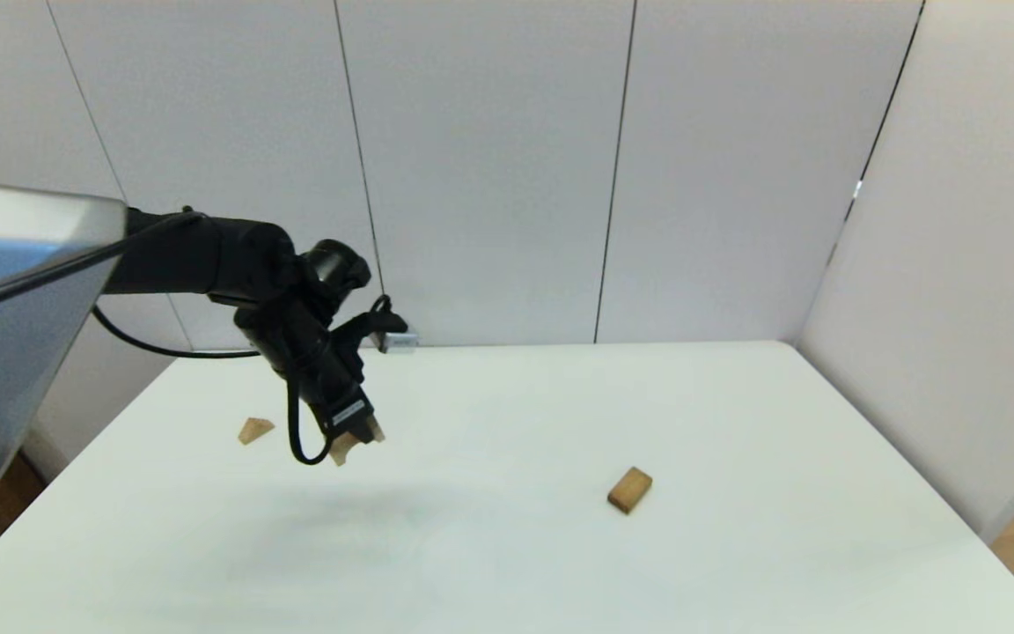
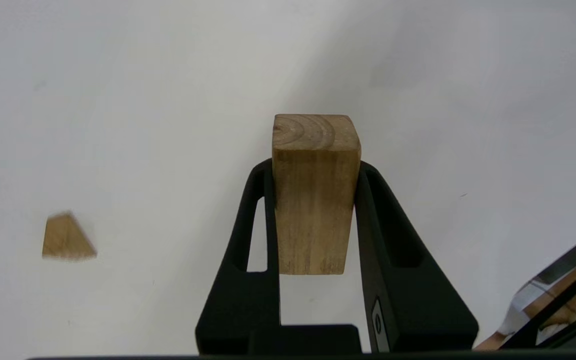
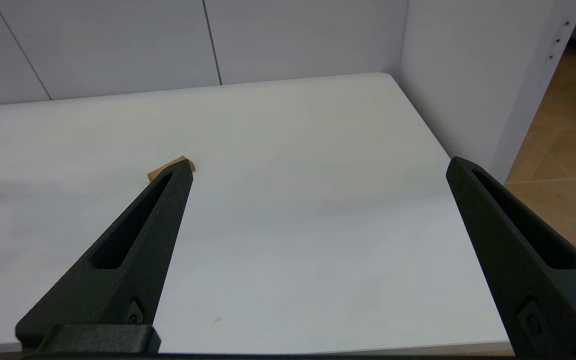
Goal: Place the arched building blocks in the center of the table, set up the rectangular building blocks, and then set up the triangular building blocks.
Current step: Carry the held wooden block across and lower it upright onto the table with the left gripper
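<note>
Left end effector (image 2: 313, 170) clenched on arched block (image 2: 315, 195), airborne; triangular block (image 1: 254, 430) beside; rectangular block (image 1: 630, 490) apart.

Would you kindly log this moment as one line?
left gripper: shut on arched block, aloft | right gripper: open, parked | rectangular block, triangular block: on table

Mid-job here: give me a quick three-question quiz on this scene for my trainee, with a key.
1. The left tool is: A) open and empty, B) shut on the arched block, C) out of every view.
2. True or false: in the head view, the triangular block lies on the robot's right of the rectangular block.
3. Fill in: the right tool holds nothing and its fingers stand ____.

Key: 1 B; 2 false, it lies on the robot's left; 3 open.
</note>
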